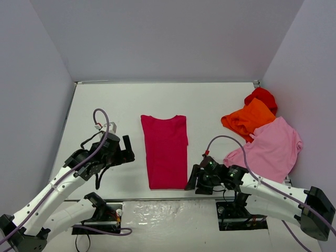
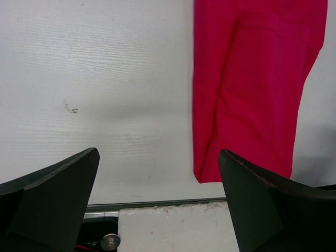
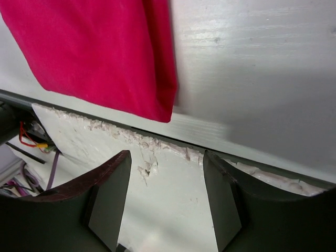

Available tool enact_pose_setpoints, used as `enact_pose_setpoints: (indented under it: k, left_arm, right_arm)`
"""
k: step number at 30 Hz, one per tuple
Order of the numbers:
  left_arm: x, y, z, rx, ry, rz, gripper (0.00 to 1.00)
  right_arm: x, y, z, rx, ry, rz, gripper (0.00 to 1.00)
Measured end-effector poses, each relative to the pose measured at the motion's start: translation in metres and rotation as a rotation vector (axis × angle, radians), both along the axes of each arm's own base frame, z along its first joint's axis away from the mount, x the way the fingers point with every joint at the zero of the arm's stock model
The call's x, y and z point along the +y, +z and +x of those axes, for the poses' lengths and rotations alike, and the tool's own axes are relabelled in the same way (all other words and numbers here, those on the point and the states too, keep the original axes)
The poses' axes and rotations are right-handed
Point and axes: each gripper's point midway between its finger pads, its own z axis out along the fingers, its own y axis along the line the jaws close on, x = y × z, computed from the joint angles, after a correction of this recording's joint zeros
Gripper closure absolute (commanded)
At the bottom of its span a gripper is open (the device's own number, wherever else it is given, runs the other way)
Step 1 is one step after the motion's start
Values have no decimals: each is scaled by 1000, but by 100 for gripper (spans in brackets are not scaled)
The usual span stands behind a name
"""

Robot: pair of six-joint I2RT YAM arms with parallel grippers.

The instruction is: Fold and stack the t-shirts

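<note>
The left gripper (image 1: 127, 150) and right gripper (image 1: 190, 181) hang open and empty on either side of the near hem of the raspberry shirt (image 1: 165, 152). It lies mid-table, folded into a long strip. Each gripper should probably pinch its near corner through all layers, then both lift evenly toward the collar. The pink shirt (image 1: 270, 149), orange shirt (image 1: 247, 119) and red shirt (image 1: 261, 96) lie heaped far right.

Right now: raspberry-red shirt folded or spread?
Folded lengthwise only. The raspberry-red shirt lies flat on the table as a long narrow rectangle, sleeves tucked in; no crosswise fold yet.

Raspberry-red t-shirt (image 2: 252, 89) beyond wide-spread tool (image 2: 158, 153)
</note>
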Motion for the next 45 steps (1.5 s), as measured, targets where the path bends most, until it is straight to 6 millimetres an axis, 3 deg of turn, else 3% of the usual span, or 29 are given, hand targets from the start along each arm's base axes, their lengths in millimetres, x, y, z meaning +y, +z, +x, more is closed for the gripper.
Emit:
enact_pose_setpoints:
  k: [12,24,27,29,35,36,37,39,45]
  left_arm:
    - [-2,-18,-2,40,-9,14,3]
    - [-2,-21,-1,47,-7,22,3]
    - [-2,-21,-1,47,-7,23,3]
    - [-2,-21,-1,48,-6,23,3]
    - [-1,-22,0,53,-2,28,3]
    - [-1,-23,0,54,-2,28,3]
    - [-1,-23,0,53,-1,29,3]
    - [-1,-23,0,53,0,30,3]
    - [-1,-22,0,52,-1,29,3]
  right_arm:
    - [10,-14,12,101,-70,82,46]
    - [40,-15,20,150,-43,212,46]
    - [43,-15,21,153,-37,224,68]
    - [42,-17,22,144,-38,214,75]
    - [36,-27,27,118,-45,152,79]
    - [36,-27,29,110,-45,144,83]
    - [35,-27,31,102,-46,136,94]
    - [33,-28,36,75,-46,108,99]
    - [29,-24,49,6,-18,23,100]
